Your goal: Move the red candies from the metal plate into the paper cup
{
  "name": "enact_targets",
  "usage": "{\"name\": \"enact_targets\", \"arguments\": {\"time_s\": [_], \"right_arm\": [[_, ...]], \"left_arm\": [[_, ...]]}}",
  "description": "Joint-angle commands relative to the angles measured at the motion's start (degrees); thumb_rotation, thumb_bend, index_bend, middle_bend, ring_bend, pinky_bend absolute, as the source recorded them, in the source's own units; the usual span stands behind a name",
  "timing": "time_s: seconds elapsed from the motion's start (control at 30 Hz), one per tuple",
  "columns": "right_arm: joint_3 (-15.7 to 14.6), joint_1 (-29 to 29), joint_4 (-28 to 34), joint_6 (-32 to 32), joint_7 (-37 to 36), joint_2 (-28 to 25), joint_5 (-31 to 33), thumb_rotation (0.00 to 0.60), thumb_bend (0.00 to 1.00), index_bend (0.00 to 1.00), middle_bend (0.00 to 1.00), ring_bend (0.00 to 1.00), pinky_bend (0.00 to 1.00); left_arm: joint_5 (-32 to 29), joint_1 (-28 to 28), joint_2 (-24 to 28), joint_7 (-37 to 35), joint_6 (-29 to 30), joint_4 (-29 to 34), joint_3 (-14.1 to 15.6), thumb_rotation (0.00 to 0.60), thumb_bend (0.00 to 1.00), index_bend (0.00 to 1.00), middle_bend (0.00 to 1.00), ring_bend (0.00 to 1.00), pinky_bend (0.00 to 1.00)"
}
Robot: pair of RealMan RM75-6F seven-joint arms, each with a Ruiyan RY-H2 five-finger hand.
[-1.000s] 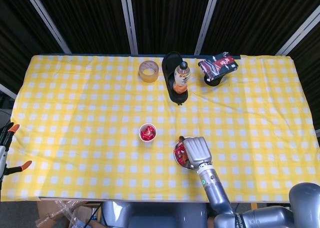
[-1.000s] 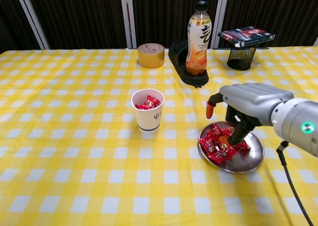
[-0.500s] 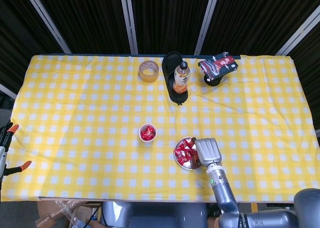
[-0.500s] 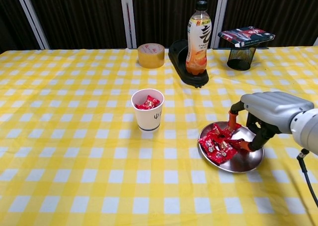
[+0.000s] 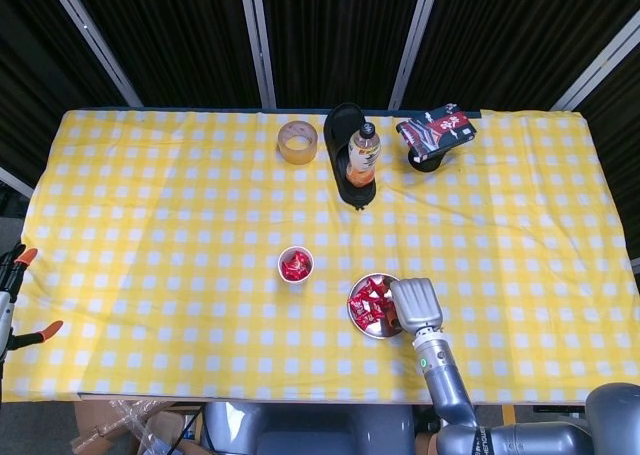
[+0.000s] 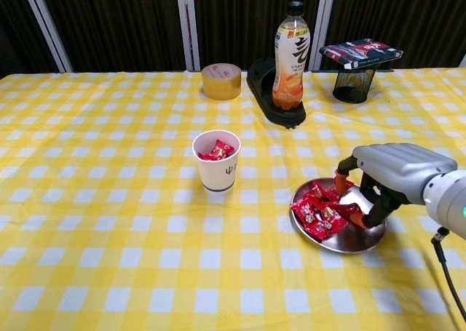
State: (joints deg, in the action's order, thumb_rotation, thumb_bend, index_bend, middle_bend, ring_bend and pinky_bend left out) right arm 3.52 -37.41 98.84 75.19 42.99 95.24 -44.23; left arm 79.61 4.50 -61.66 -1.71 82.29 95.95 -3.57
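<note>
From my remote station I count one white paper cup [image 6: 216, 161], one round metal plate [image 6: 365, 238], one orange drink bottle [image 6: 290, 55], one tan tape roll [image 6: 221, 81], one black mesh holder [image 6: 353, 85] and two robot hands [image 6: 389, 172]; the heaped red candies [image 6: 317, 207] defy counting.

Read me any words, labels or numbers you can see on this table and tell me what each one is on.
Drink bottle label: large dark characters, too blurred to read.
Paper cup: small dark mark on its side, unreadable.
Red candies wrappers: tiny white print, unreadable.
Packet on the mesh holder: white print, unreadable.
</note>
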Motion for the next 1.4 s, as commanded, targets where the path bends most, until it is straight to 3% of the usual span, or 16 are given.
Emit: {"name": "enact_targets", "arguments": {"time_s": [0.03,0.5,0.73,0.9,1.13,1.4], "right_arm": [[0.3,0.3,-0.6,-0.5,-0.2,0.3,0.2,0.6,0.36,0.43,0.89,0.9,0.9],[0.9,1.6,-2.7,-2.7,-0.9,0.6,0.4,0.6,0.37,0.5,0.89,0.9,0.9],[1.1,2.2,-2.5,-3.0,-1.4,0.5,-0.1,0.6,0.51,0.54,0.89,0.9,0.9],[1.1,2.7,-2.2,-3.0,-1.9,0.4,-1.0,0.6,0.55,0.54,0.89,0.9,0.9],[1.6,3.2,0.0,-2.6,-2.4,-0.7,-2.6,0.6,0.55,0.54,0.89,0.9,0.9],[4.3,2.7,5.9,-1.2,-2.2,-3.6,-4.9,0.6,0.55,0.54,0.89,0.9,0.9]], "left_arm": [[0.0,0.0,0.0,0.0,0.0,0.1,0.0,0.6,0.05,0.0,0.0,0.0,0.0],[-0.2,0.0,0.0,0.2,-0.2,0.2,0.0,0.6,0.05,0.0,0.0,0.0,0.0],[-0.1,0.0,0.1,0.0,-0.1,0.3,0.0,0.6,0.05,0.0,0.0,0.0,0.0],[0.2,-0.1,0.1,-0.2,0.0,0.2,0.0,0.6,0.05,0.0,0.0,0.0,0.0],[0.5,-0.1,0.1,-0.4,0.2,0.2,0.1,0.6,0.05,0.0,0.0,0.0,0.0],[0.6,-0.1,0.1,-0.5,0.1,0.1,0.1,0.6,0.05,0.0,0.0,0.0,0.0]]}}
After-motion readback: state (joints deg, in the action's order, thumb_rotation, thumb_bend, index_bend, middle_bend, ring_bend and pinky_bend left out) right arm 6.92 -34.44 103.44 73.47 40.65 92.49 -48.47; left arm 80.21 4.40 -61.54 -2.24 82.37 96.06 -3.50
